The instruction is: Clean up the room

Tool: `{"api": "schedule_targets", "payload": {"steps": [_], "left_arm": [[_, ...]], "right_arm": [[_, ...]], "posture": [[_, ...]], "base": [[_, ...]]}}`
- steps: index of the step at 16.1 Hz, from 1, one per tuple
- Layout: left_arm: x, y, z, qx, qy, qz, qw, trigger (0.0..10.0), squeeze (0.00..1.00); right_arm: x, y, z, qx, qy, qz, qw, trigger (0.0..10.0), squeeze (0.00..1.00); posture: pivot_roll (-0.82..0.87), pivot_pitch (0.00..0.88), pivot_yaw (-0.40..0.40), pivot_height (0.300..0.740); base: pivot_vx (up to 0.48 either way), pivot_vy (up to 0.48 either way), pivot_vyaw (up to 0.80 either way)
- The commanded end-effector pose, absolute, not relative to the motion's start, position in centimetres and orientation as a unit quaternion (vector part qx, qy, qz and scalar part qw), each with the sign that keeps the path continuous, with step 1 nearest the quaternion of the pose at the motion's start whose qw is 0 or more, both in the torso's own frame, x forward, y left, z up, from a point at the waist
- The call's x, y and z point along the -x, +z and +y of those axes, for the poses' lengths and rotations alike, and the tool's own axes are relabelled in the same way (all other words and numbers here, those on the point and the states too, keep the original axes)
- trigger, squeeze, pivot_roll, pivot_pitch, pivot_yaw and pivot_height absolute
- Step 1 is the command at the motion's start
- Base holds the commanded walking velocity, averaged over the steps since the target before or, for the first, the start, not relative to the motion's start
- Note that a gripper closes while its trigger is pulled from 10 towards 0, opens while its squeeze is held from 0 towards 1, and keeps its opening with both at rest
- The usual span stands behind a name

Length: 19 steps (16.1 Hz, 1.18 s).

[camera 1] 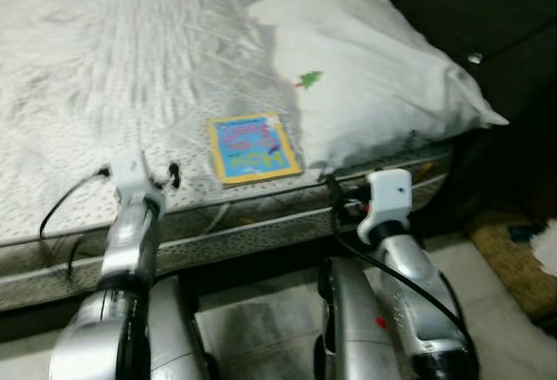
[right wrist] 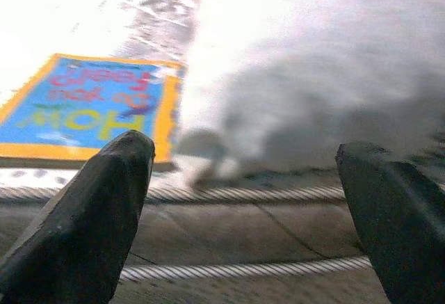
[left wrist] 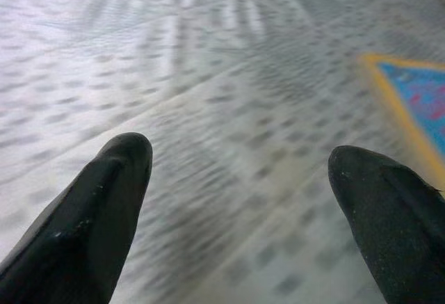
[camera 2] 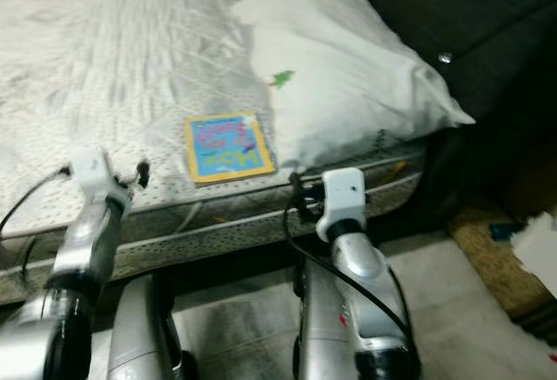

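A blue picture book (camera 1: 252, 147) with a yellow border lies flat on the mattress (camera 1: 113, 67), close to its near edge. A white pillow (camera 1: 365, 76) rests just right of the book, its corner touching the book's right side. My left gripper (left wrist: 240, 158) hovers open over the sheet, left of the book (left wrist: 417, 102), with nothing between its fingers. My right gripper (right wrist: 247, 154) is open at the mattress edge, facing the gap between book (right wrist: 90, 102) and pillow (right wrist: 313, 74), holding nothing.
A dark padded headboard (camera 1: 487, 15) rises behind the pillow. On the tiled floor (camera 1: 261, 319) to the right lie a brown mat (camera 1: 513, 258) and something white (camera 1: 548, 245). The mattress's piped side runs across in front of my arms.
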<state>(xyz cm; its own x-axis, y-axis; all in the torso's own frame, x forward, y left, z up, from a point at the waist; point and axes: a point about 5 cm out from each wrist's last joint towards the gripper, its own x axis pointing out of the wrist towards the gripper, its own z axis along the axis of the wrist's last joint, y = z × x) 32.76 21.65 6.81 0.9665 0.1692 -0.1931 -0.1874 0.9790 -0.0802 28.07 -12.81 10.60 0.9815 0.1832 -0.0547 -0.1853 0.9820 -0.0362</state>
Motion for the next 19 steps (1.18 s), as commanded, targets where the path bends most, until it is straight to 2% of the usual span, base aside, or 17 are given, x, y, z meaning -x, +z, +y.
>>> {"api": "schedule_targets", "payload": {"steps": [1, 3, 4, 5, 8, 14, 19], "left_arm": [[-31.8, 7.6, 21.1, 0.02, 0.073, 0.059, 0.995, 10.0, 1.0], [-30.8, 7.7, 21.0, 0.011, 0.072, 0.045, 0.996, 10.0, 1.0], [-30.3, 8.5, 20.5, 0.007, 0.063, 0.016, 0.998, 10.0, 0.43], [-30.0, 9.4, 19.8, -0.04, 0.064, -0.017, 0.997, 10.0, 0.0], [-29.5, 9.7, 18.1, -0.067, 0.038, -0.029, 0.997, 10.0, 0.0], [-29.2, 10.0, 16.9, -0.06, 0.009, -0.027, 0.998, 10.0, 0.0], [-28.2, 9.5, 14.5, -0.091, -0.09, -0.008, 0.992, 10.0, 0.0]], "right_arm": [[-28.5, 10.6, -11.9, 0.005, 0.101, 0.016, 0.995, 10.0, 0.0], [-29.0, 10.6, -11.3, -0.008, 0.103, 0.011, 0.995, 10.0, 0.0], [-29.4, 10.7, -10.7, -0.017, 0.11, 0.004, 0.994, 10.0, 0.0], [-29.7, 10.8, -10.5, -0.026, 0.113, -0.002, 0.993, 10.0, 0.0], [-30.0, 11.4, -10.2, -0.04, 0.128, -0.021, 0.991, 10.0, 0.0], [-30.5, 11.4, -10.4, -0.04, 0.123, -0.03, 0.991, 10.0, 0.0], [-30.8, 11.5, -10.5, -0.04, 0.123, -0.037, 0.991, 10.0, 0.0]], "posture": [[0.06, 0.0, 0.027, 0.496], [0.07, 0.0, 0.03, 0.496], [0.08, 0.0, 0.035, 0.496], [0.08, 0.0, 0.037, 0.496], [0.07, 0.0, 0.036, 0.521], [0.07, 0.0, 0.033, 0.584], [0.07, 0.0, 0.038, 0.648]], "base": [[0.0, 0.0, 0.0], [0.0, 0.0, 0.0], [0.0, 0.0, 0.0], [0.0, 0.0, 0.0], [0.0, 0.0, 0.0], [0.0, 0.0, 0.0], [0.0, 0.0, 0.0]]}}
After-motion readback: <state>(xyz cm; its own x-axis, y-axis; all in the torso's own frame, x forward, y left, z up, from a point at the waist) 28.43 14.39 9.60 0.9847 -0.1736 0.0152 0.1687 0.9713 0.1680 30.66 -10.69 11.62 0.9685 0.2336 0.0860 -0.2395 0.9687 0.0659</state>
